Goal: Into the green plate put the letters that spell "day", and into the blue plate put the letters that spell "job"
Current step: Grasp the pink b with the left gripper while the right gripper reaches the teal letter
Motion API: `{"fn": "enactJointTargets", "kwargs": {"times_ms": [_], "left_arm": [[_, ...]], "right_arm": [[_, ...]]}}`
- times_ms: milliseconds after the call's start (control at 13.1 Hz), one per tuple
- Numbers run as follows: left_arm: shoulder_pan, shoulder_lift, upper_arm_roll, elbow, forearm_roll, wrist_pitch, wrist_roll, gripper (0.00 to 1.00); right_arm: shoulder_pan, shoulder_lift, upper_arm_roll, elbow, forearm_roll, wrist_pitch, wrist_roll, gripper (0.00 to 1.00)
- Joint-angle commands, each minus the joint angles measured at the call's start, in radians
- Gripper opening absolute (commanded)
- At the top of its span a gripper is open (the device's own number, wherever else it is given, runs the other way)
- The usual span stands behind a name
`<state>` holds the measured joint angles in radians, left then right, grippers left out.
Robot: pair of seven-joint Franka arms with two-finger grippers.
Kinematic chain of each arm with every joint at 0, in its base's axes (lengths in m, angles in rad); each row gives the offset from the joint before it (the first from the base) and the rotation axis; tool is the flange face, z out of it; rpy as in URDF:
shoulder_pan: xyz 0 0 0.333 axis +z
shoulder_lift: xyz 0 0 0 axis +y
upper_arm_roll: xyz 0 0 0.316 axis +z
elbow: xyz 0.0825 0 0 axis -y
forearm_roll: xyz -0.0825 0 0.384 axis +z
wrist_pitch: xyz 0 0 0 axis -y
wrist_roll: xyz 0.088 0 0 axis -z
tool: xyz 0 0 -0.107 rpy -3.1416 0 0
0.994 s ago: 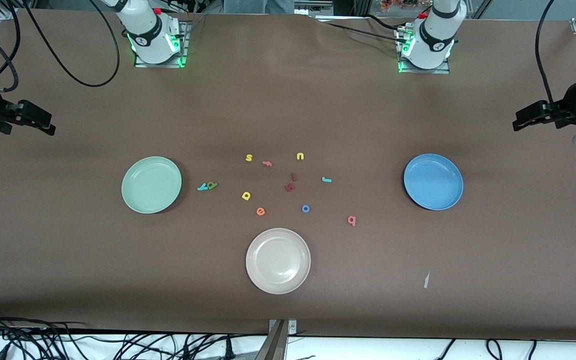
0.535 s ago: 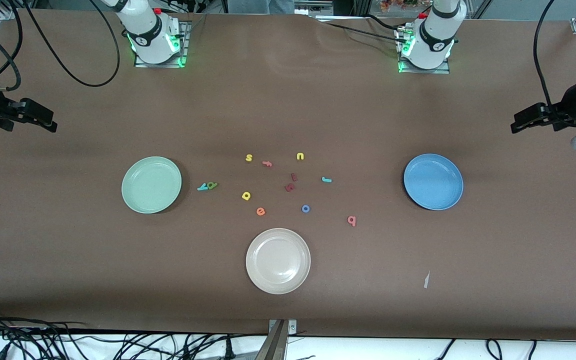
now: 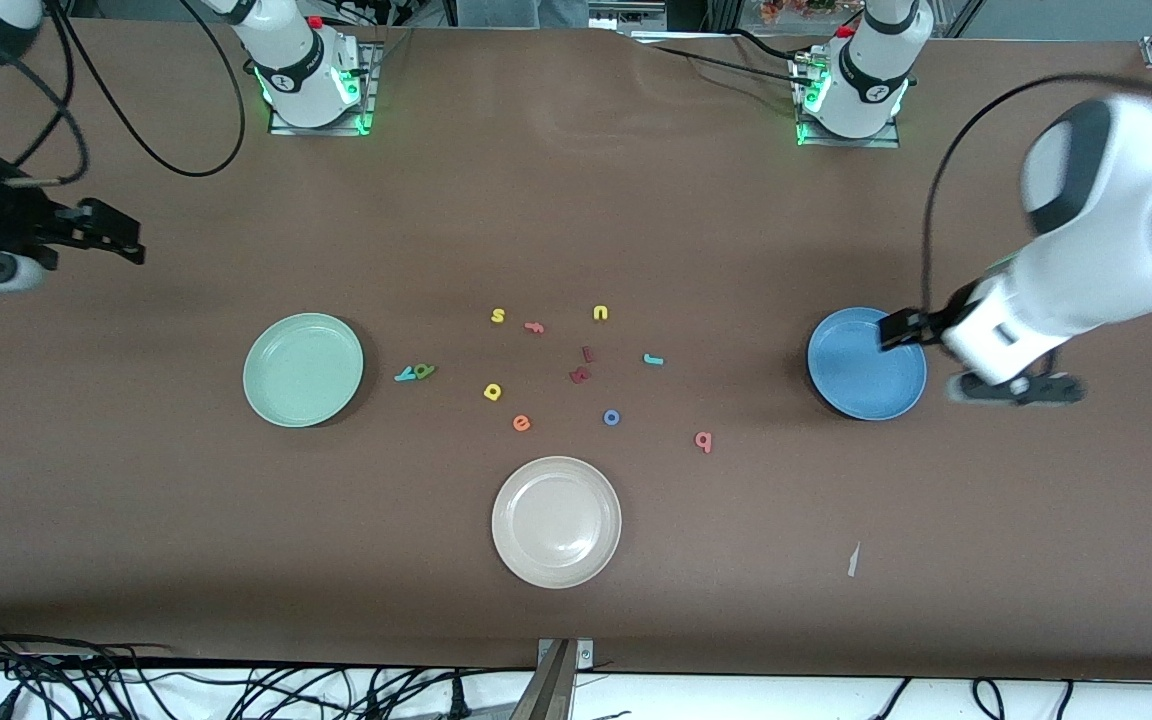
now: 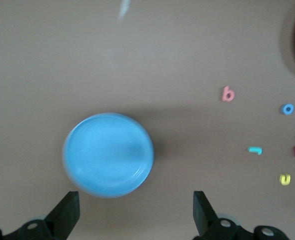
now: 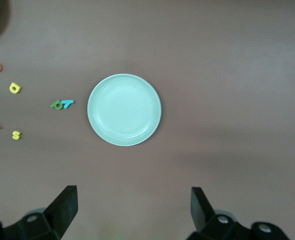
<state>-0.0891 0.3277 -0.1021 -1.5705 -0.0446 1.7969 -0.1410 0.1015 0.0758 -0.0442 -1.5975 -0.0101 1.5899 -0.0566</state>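
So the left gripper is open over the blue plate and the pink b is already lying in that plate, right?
Not quite. The left gripper is open over the blue plate, but the plate holds nothing. The front view shows the pink b on the table, nearer the front camera than the plate, toward the beige plate.

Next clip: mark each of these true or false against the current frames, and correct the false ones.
1. The green plate holds no letters. True.
2. The left pincer is shut on the teal j. False: it is open and empty over the blue plate; the teal j lies on the table.
3. The teal y and olive-green d lie touching, beside the green plate. True.
4. The blue o is inside the beige plate. False: it lies on the table, farther from the front camera than the beige plate.
5. The right pincer is open. True.
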Motion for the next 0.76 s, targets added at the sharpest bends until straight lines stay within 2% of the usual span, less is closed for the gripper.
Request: {"fn": "enactJointTargets", "kwargs": {"times_ms": [0,229,306,459,535,688], "left_arm": [[-0.07,0.138,0.007,0.05,-0.009,0.097,-0.008,1.0],[-0.132,0.229,0.009,0.089,-0.008,0.15,-0.052,1.0],[-0.13,0.237,0.009,0.092,-0.011,0.153,-0.049,1.0],[-0.138,0.255,0.009,0.104,-0.011,0.193,-0.061,1.0],[-0.146,0.273,0.009,0.109,-0.011,0.197,-0.063,1.0],[-0.162,0.316,0.009,0.144,-0.011,0.2,-0.075,1.0]], "right_arm": [[0.05,0.09,0.004,0.028,-0.004,0.004,0.021,1.0],[0.113,0.195,0.001,0.062,0.002,0.059,0.153,1.0],[0.127,0.202,0.0,0.044,0.03,0.141,0.173,0.99],[0.13,0.197,0.01,-0.062,0.052,0.275,0.275,0.99],[0.13,0.197,0.042,-0.091,0.055,0.306,0.317,0.99],[0.13,0.197,0.066,-0.157,0.056,0.375,0.461,0.99]]}}
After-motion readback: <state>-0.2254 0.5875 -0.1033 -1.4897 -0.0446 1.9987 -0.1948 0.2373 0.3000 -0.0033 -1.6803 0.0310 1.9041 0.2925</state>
